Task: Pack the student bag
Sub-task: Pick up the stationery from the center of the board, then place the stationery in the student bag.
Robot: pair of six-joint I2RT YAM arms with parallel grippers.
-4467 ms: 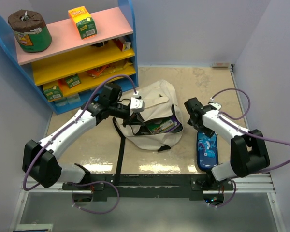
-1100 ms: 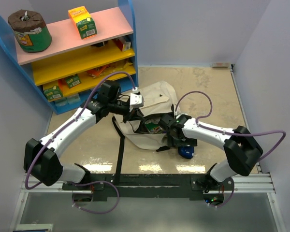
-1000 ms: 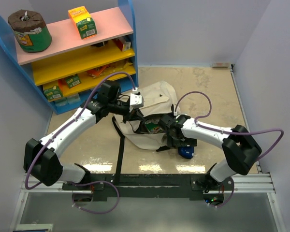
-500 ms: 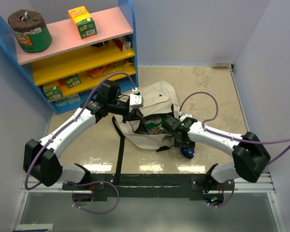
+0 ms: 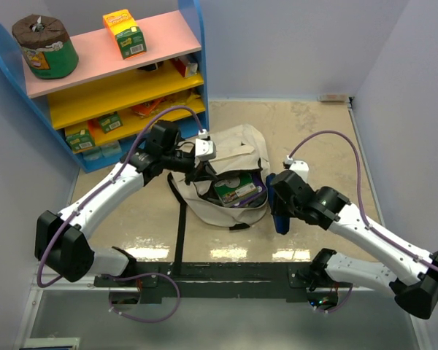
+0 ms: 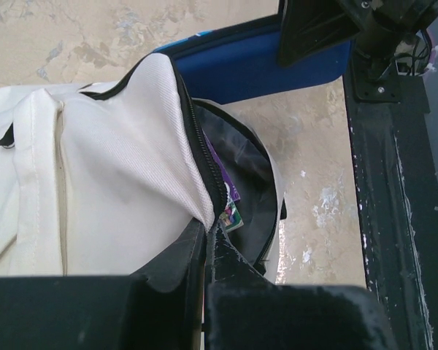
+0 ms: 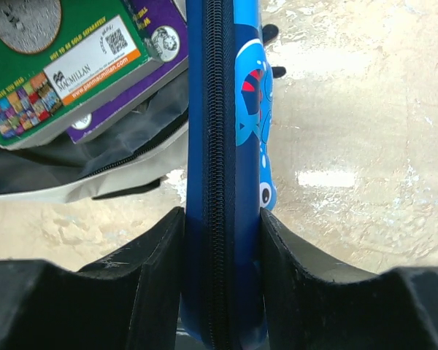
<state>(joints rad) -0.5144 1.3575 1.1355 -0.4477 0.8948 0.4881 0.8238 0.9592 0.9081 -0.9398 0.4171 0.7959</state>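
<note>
The right gripper (image 7: 220,219), clamped on the blue pencil case (image 7: 239,109) whose long axis runs straight ahead of it, has the open mouth of the student bag (image 5: 237,144) just to its left, pinched wide by the left gripper (image 6: 206,240).

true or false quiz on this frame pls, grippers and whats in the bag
1. The right gripper is shut on the blue pencil case. True.
2. The blue pencil case lies flat on the table. False: it is held on edge between the fingers, beside the bag's opening.
3. The left gripper pinches the zipper rim of the student bag. True.
4. The student bag is zipped shut and empty. False: it gapes open, with a green book lying on a purple book inside.
</note>
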